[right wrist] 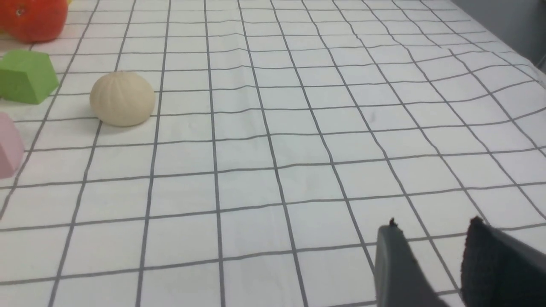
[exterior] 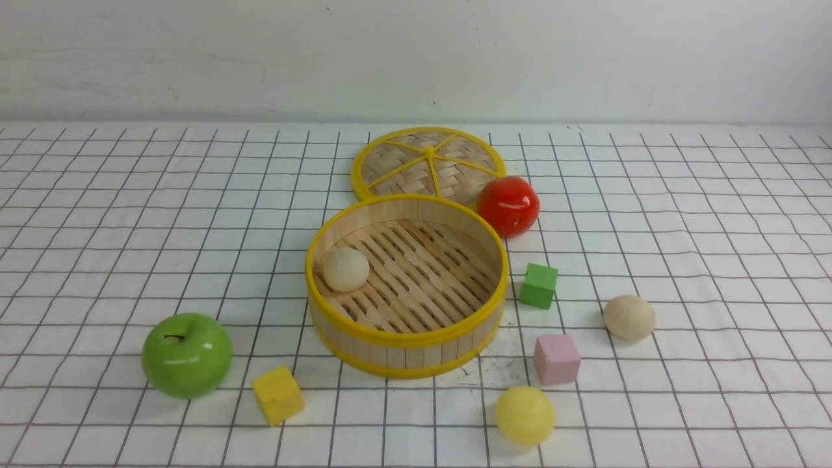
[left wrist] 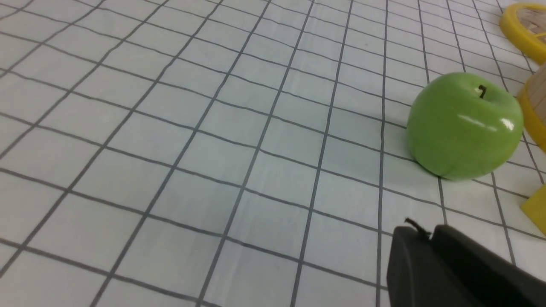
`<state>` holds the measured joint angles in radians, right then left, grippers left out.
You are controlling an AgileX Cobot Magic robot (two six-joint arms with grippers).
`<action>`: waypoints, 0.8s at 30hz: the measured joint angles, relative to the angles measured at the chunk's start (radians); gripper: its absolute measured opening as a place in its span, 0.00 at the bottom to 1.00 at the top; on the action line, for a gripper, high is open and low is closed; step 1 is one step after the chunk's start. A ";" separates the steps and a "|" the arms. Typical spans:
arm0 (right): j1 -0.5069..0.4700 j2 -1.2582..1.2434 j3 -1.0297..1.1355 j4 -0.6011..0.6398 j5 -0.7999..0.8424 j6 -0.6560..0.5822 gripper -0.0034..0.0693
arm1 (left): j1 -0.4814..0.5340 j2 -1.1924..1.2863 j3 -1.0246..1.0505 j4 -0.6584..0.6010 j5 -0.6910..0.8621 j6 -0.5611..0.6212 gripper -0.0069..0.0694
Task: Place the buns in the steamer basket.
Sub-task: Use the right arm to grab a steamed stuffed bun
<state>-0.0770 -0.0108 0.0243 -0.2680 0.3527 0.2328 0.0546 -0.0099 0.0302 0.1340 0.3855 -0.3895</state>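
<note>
The steamer basket [exterior: 404,354] stands in the middle of the table, and one cream bun [exterior: 346,268] lies inside it against the left wall. A second cream bun [exterior: 628,317] [right wrist: 122,99] rests on the cloth to the basket's right. The pale yellow bun [exterior: 525,415] lies in front of the basket, toward the right. Neither gripper shows in the front view. In the left wrist view my left gripper [left wrist: 420,232] hovers over bare cloth near the green apple, its fingers pressed together on nothing. My right gripper [right wrist: 433,225] stands open and empty, well away from the second cream bun.
The woven lid [exterior: 428,162] lies flat behind the basket, with a red apple [exterior: 508,205] beside it. A green apple [exterior: 187,354] [left wrist: 465,125] and a yellow cube [exterior: 277,394] sit front left. A green cube [exterior: 539,285] and a pink cube [exterior: 556,359] stand between basket and outer buns.
</note>
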 joint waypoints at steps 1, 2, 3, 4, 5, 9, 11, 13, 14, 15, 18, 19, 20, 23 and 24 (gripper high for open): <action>0.000 0.000 0.003 0.000 -0.026 0.000 0.38 | 0.000 0.000 0.000 0.000 0.000 0.000 0.16; 0.000 0.000 0.003 0.000 -0.056 0.000 0.38 | 0.000 0.000 0.000 0.000 0.000 0.000 0.16; 0.000 0.000 0.003 0.000 -0.063 0.000 0.38 | 0.000 0.000 0.000 0.000 0.000 0.000 0.16; 0.000 0.000 0.003 -0.001 -0.121 0.000 0.38 | 0.000 0.000 0.000 0.000 0.000 0.000 0.16; 0.000 0.000 0.003 -0.002 -0.139 0.000 0.38 | 0.000 0.000 0.000 0.000 0.000 0.000 0.16; 0.000 0.000 0.003 -0.004 -0.379 0.003 0.38 | 0.000 0.000 0.000 0.000 0.000 0.000 0.16; 0.000 0.000 0.003 -0.004 -0.435 0.013 0.38 | 0.000 0.000 0.000 0.000 0.000 0.000 0.16; 0.000 0.000 0.003 -0.005 -0.577 0.042 0.38 | 0.000 0.000 0.000 0.000 0.000 0.000 0.17; 0.000 0.000 0.003 -0.005 -0.587 0.045 0.38 | 0.000 0.000 0.000 0.000 0.000 0.000 0.17; 0.000 0.000 0.003 -0.007 -0.642 0.057 0.38 | 0.000 0.000 0.000 0.000 0.000 0.000 0.17; 0.000 0.000 0.003 -0.013 -0.801 0.097 0.38 | 0.000 0.000 0.000 0.000 0.000 0.000 0.18; 0.000 0.000 0.003 -0.013 -0.841 0.119 0.38 | 0.000 0.000 0.000 0.000 0.000 0.000 0.18; 0.000 0.000 0.001 -0.012 -0.859 0.133 0.38 | 0.000 0.000 0.000 0.000 0.000 0.000 0.18; 0.000 0.000 -0.040 0.006 -0.847 0.183 0.38 | 0.000 0.000 0.000 0.000 0.001 0.000 0.18; 0.000 0.000 -0.064 0.018 -0.828 0.194 0.38 | 0.000 0.000 0.000 0.000 0.001 0.000 0.19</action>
<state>-0.0770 -0.0108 -0.0401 -0.2498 -0.4750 0.4267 0.0546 -0.0099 0.0302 0.1340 0.3865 -0.3895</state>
